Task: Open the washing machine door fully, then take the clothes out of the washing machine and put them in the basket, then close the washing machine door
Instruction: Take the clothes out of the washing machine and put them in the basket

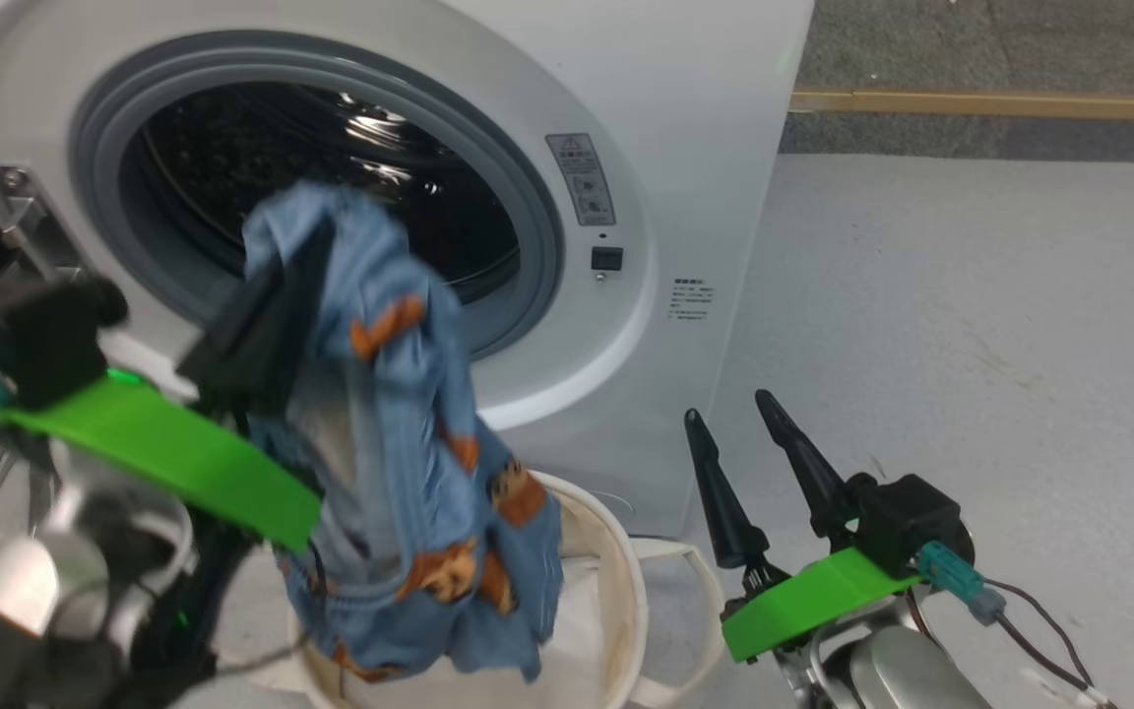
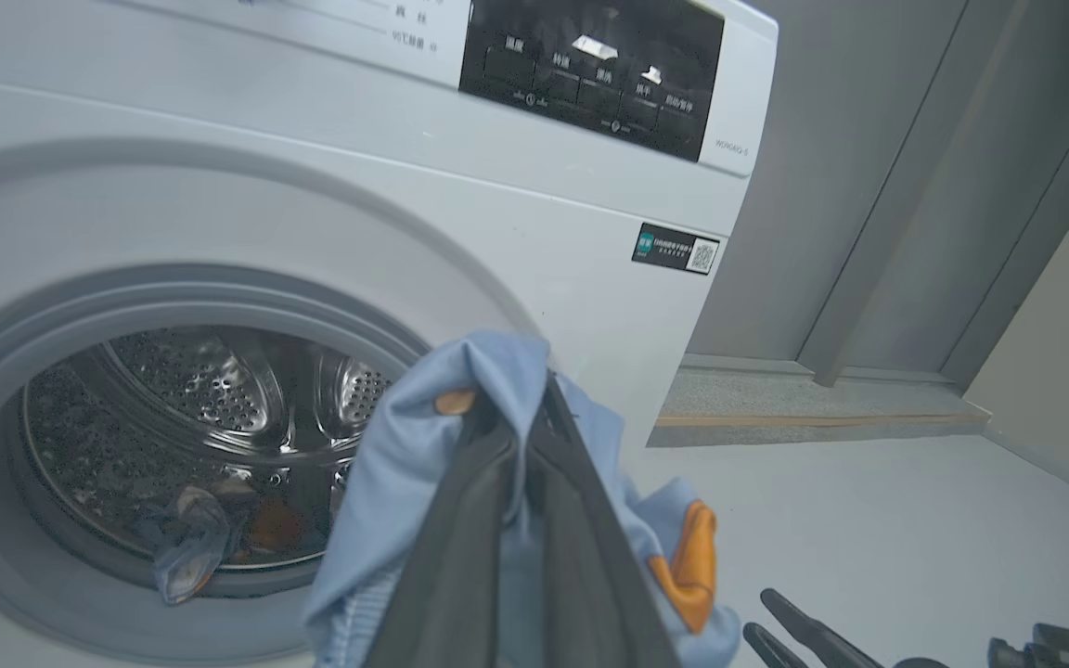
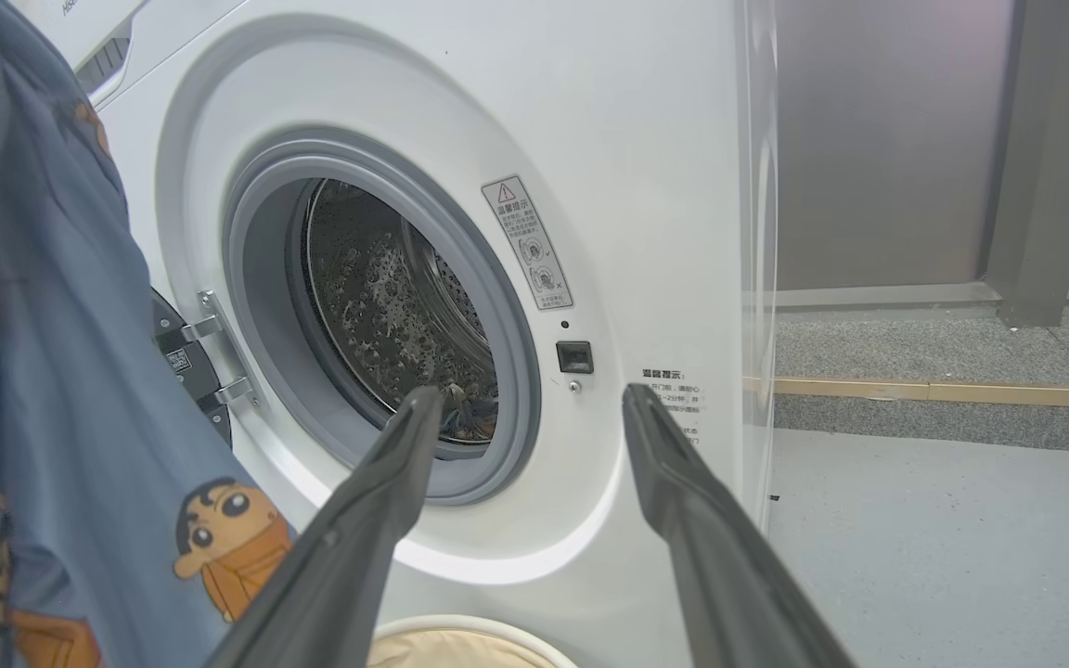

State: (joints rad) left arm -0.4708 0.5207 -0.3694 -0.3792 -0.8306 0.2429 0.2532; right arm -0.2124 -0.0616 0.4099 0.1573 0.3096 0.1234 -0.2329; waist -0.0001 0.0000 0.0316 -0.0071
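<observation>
A light-blue garment (image 1: 409, 473) printed with orange-brown cartoon figures hangs from the left gripper (image 1: 277, 295), its lower folds drooping into the basket (image 1: 634, 591). The basket stands on the floor, close against the front of the washing machine (image 1: 705, 148). The left wrist view adds the inside of the drum (image 2: 210, 380), where a crumpled piece (image 2: 186, 547) of the same blue cloth lies at the bottom. The right wrist view adds the door hinge (image 3: 219, 357) beside the uncovered round opening. To the machine's right, grey floor (image 1: 971, 345) lies wide and bare. The left gripper's fingers (image 2: 460, 557) are pressed together, pinching the garment's top fold. The right gripper (image 1: 727, 406) hovers just right of the basket, fingers spread wide, touching nothing.
</observation>
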